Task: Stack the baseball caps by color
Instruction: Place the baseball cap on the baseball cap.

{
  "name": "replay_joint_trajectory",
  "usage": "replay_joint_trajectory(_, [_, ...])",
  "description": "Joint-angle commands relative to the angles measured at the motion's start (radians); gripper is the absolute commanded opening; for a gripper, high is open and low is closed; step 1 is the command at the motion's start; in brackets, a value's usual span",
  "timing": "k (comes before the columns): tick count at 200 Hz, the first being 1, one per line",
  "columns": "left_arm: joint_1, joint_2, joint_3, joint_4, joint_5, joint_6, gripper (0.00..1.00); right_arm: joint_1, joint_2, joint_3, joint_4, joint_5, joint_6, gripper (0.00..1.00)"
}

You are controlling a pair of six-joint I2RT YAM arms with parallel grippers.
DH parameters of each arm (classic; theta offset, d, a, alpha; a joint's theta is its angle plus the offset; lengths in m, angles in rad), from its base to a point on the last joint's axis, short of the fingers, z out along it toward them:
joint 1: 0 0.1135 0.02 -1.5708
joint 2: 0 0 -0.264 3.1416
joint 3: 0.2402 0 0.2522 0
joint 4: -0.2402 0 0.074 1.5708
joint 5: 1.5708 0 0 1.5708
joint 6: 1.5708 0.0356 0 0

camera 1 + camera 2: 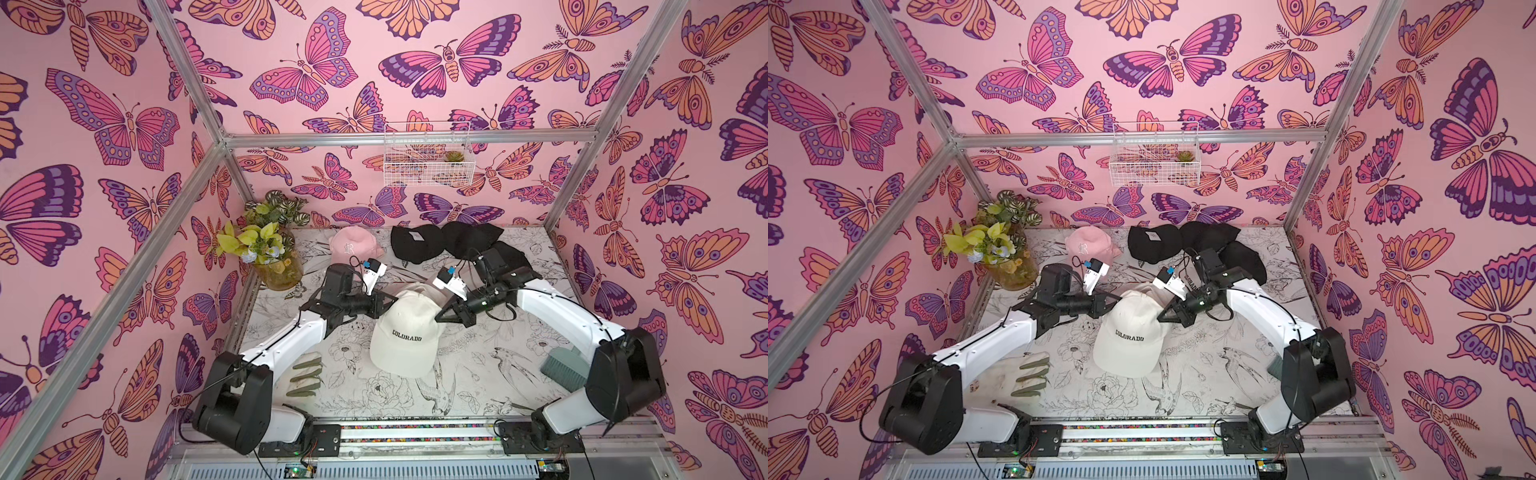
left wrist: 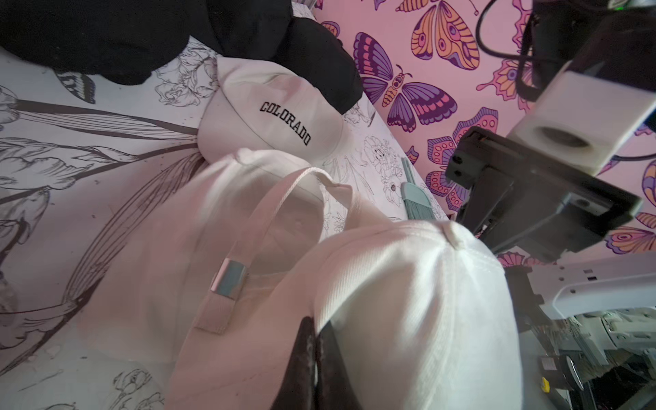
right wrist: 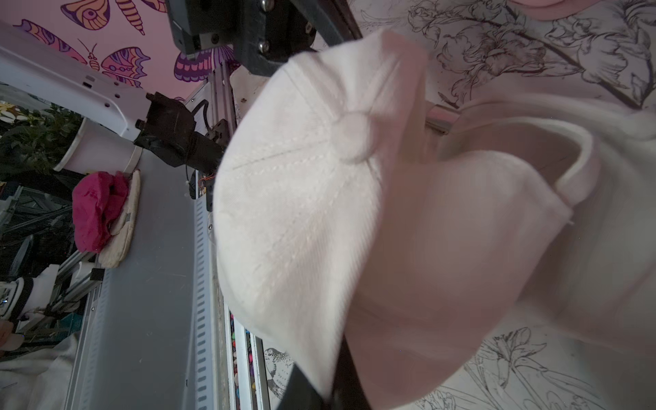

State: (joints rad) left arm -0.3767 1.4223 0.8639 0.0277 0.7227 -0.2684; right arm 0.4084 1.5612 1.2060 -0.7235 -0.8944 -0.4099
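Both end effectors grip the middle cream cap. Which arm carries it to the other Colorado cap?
Likely both together. The other Colorado cap lies by the right arm, beside the black caps; the left end effector will have to reach across.

COLORADO cap point(image 1: 405, 332) is mid table point(image 1: 478, 365), my left gripper point(image 1: 392, 300) at its left rim and my right gripper point(image 1: 437, 318) at its right rim, with a strap-back cap point(image 2: 227, 248) touching just behind it. Back row, left to right: vase of plants point(image 1: 278, 266) in the corner, monogram cap point(image 1: 353, 247), three-cap cluster point(image 1: 465, 241), with a second COLORADO cap point(image 2: 269, 113) just in front of that cluster. Front left beside my left arm lies the glove point(image 1: 305, 376), front right against my right arm the brush point(image 1: 561, 368), and the wire basket point(image 1: 428, 153) hangs on the back wall.
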Motion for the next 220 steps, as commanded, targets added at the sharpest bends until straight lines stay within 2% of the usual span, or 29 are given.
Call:
replay_joint_trajectory(1, [0.016,0.057,0.056,-0.047,0.001,0.003,0.0,0.0,0.084,0.079,-0.025,-0.016,0.039,0.0])
replay_joint_trajectory(74, [0.057,0.183,0.14,-0.053,-0.038,0.068,0.0,-0.051,0.21,0.151,0.106,0.183,0.245,0.0])
replay_joint_trajectory(110, [0.076,0.276,0.15,-0.044,-0.063,0.08,0.0,-0.082,0.256,0.145,0.122,0.245,0.333,0.0])
replay_joint_trajectory(127, [0.086,0.307,0.16,-0.042,-0.038,0.07,0.0,-0.082,0.255,0.142,0.118,0.218,0.337,0.0])
replay_joint_trajectory(182, [0.087,0.183,0.178,-0.039,0.054,0.008,0.0,-0.067,0.109,0.147,0.092,0.093,0.333,0.0])
replay_joint_trajectory(220, [0.066,0.121,0.159,-0.013,0.093,-0.028,0.0,-0.077,0.051,0.138,0.047,0.141,0.262,0.0])
